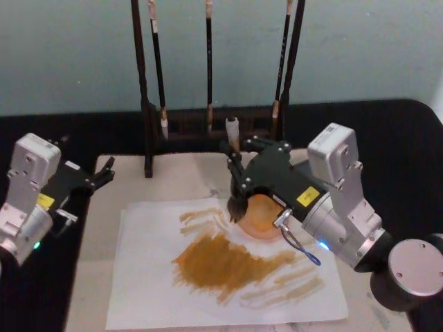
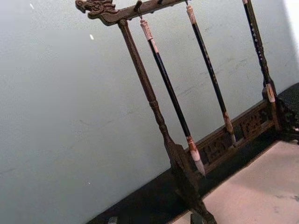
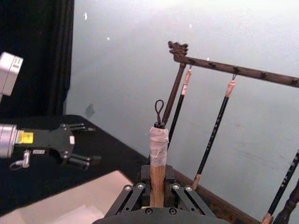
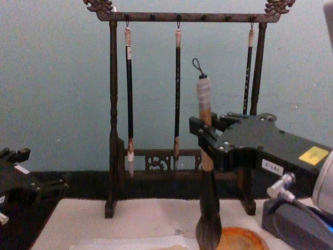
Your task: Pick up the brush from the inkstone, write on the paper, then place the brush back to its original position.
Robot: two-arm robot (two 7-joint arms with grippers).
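Right gripper [image 4: 205, 138] is clamped firmly on the brush [image 4: 209, 179], fingers pinching the tan handle just below the pale cap, and the brush stands upright. Its bushy head hangs at the left rim of the inkstone [image 1: 261, 216], which sits at the far edge of the paper [image 1: 149, 277], right of centre. I can't tell whether the tip is touching the dish. Broad brown strokes [image 1: 221, 259] cover the sheet, so the writing looks done and this reads as the return to the rack. The way to do it well: lift the head clear of the bowl, then lower the loop gently over a free peg without tipping the dish or dragging ink across the paper. Let go only once the brush is supported. Left gripper [image 1: 105, 171] sits parked at the far left corner of the mat [image 1: 90, 277], fingers apart.
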